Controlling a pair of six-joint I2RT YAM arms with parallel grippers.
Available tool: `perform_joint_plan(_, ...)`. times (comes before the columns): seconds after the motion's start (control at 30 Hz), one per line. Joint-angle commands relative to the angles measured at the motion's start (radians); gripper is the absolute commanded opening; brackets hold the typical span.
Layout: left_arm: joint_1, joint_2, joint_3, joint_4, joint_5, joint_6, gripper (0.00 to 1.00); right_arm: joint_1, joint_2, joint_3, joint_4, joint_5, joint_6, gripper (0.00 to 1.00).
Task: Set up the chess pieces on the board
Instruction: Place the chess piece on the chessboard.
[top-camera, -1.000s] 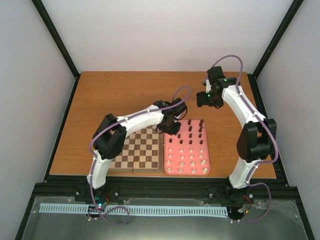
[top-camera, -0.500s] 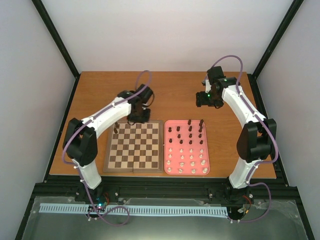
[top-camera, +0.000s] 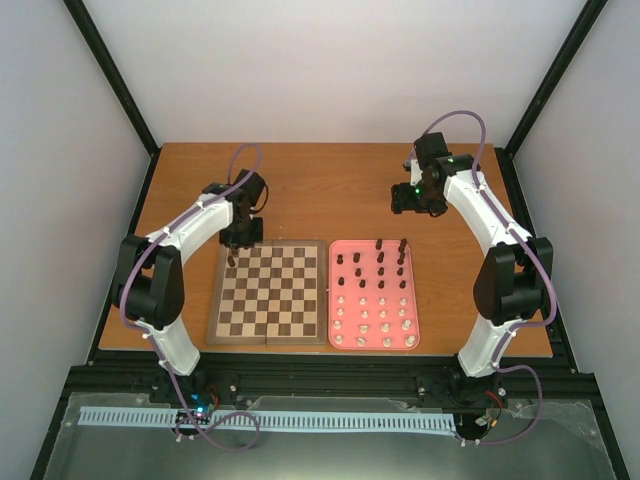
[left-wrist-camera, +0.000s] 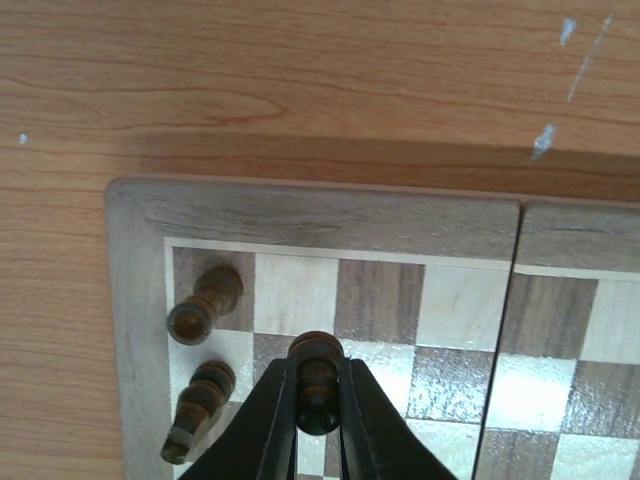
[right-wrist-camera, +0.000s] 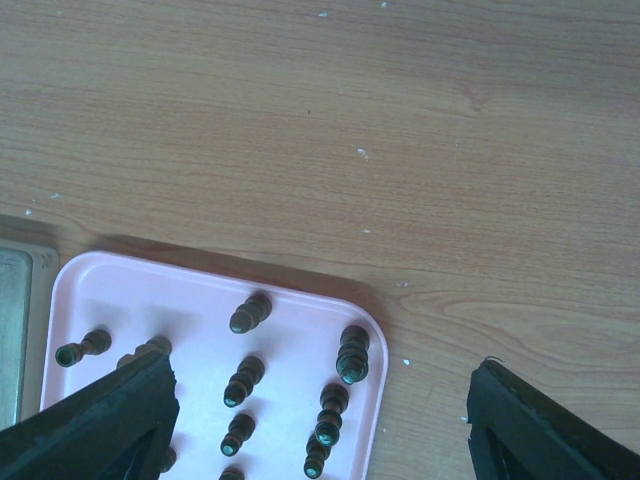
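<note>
Pinching a dark brown piece (left-wrist-camera: 317, 385) between fingers drawn almost together, the left claw (left-wrist-camera: 318, 410) hangs over the far left corner of the board (left-wrist-camera: 300, 215). In the left wrist view the piece sits in the grip above a dark square one column in from the board's left edge, in the second row from the far border. I cannot tell whether its base touches the wood. Two other dark pieces (left-wrist-camera: 205, 303) stand in the outermost column just beside it: one on the corner square, the other on the next square toward the arms.

The right claw (top-camera: 416, 203) is spread wide with nothing in it. It hovers above the bare table (top-camera: 330, 180) just past the far right corner of the pink tray (right-wrist-camera: 150, 290). That tray lies right of the board and carries the rest of the chess pieces: dark ones (top-camera: 379, 245) in its far rows and cream ones (top-camera: 362, 325) in its near rows.
</note>
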Motion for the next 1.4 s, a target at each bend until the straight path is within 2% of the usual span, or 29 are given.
perform_joint_plan(0.0,0.036,0.014,0.0,0.034,-0.012,0.038,0.02,-0.009,0.004,-0.009,0.005,-0.002,-0.008,0.79)
perform_joint_plan(0.17,0.067,0.033,-0.002,0.049,-0.002,0.051,0.02,-0.009,0.007,-0.002,0.002,0.001,-0.009,0.79)
perform_joint_plan(1.1,0.067,0.094,0.013,0.049,0.06,0.06,0.05,-0.009,0.023,-0.004,0.0,0.004,-0.011,0.79)
perform_joint_plan(1.27,0.067,0.085,-0.002,0.048,0.057,0.065,0.14,-0.009,0.024,-0.003,0.002,0.0,-0.011,0.79)
perform_joint_plan(1.37,0.067,0.08,-0.004,0.047,0.057,0.061,0.16,-0.009,0.025,-0.004,0.002,-0.004,-0.012,0.79)
